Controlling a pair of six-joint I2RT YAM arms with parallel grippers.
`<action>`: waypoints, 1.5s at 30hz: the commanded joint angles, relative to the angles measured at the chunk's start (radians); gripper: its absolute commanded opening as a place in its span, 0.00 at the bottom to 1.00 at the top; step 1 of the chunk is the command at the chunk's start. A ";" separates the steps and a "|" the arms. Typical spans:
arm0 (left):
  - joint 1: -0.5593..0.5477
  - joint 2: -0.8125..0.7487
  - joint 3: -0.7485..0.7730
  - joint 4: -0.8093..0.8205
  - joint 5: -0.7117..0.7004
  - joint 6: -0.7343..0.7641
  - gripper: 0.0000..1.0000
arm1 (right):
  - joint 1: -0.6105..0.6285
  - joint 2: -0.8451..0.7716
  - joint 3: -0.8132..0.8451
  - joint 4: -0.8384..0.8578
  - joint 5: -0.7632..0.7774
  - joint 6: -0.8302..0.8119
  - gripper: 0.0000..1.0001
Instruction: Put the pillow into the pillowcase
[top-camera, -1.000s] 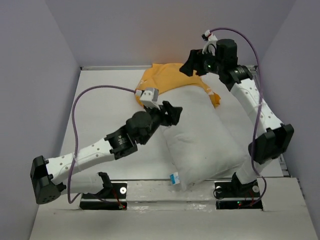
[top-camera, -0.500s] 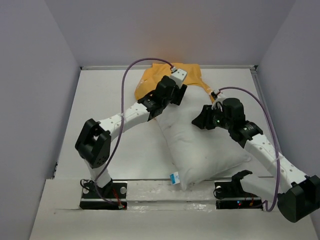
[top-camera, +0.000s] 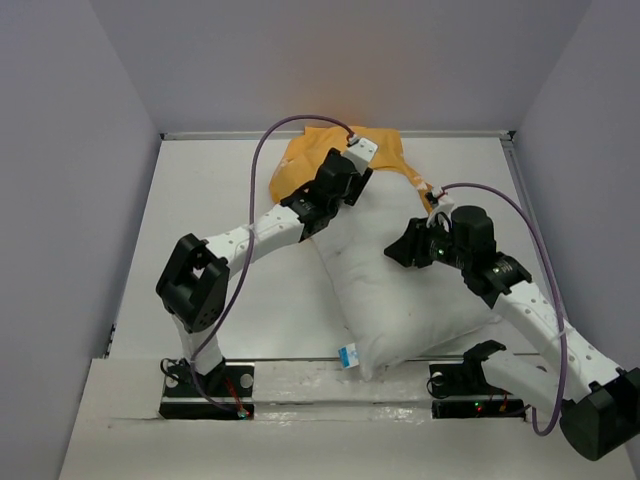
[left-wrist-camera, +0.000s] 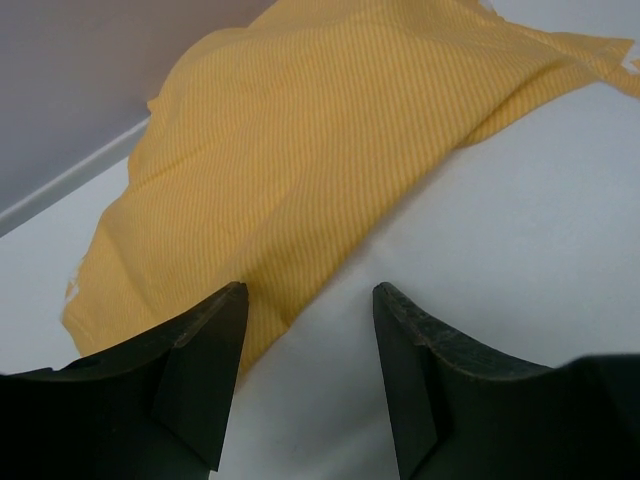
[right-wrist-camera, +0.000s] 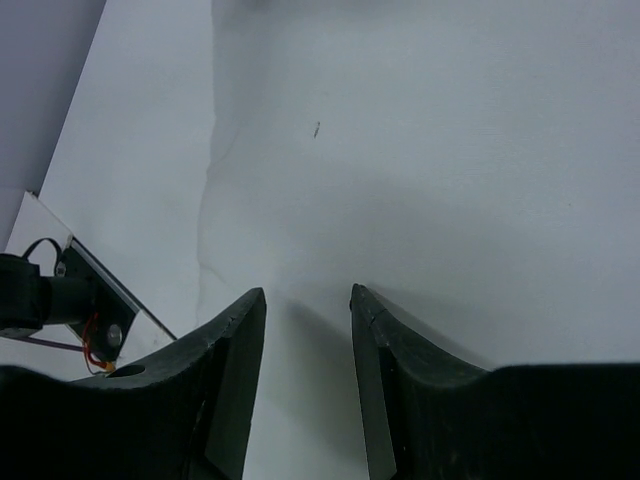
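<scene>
Partly hidden pillowcase (top-camera: 296, 166) beyond pillow (top-camera: 400, 300); left gripper (left-wrist-camera: 310, 296), right gripper (right-wrist-camera: 307, 296) parted, empty.

A white table (top-camera: 200, 200) is enclosed by walls at 9, 12 and 3 o'clock. The pillow (top-camera: 400, 290) is laid on it from the centre toward 5 o'clock, with its small blue-and-white tag (top-camera: 348, 355) turned to the 6 o'clock edge. The pillowcase (top-camera: 300, 160) is spread on the table at 12 o'clock and is touched by the pillow's far end.
</scene>
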 joint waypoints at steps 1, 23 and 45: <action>0.002 -0.054 -0.022 0.094 -0.062 0.055 0.65 | 0.009 0.003 0.019 0.032 -0.026 -0.020 0.46; 0.013 -0.006 0.066 0.087 -0.121 0.060 0.00 | 0.049 0.337 0.287 0.060 0.277 -0.141 0.90; -0.018 -0.370 -0.057 0.031 0.672 -0.491 0.00 | 0.049 0.518 0.392 0.652 0.362 0.238 0.00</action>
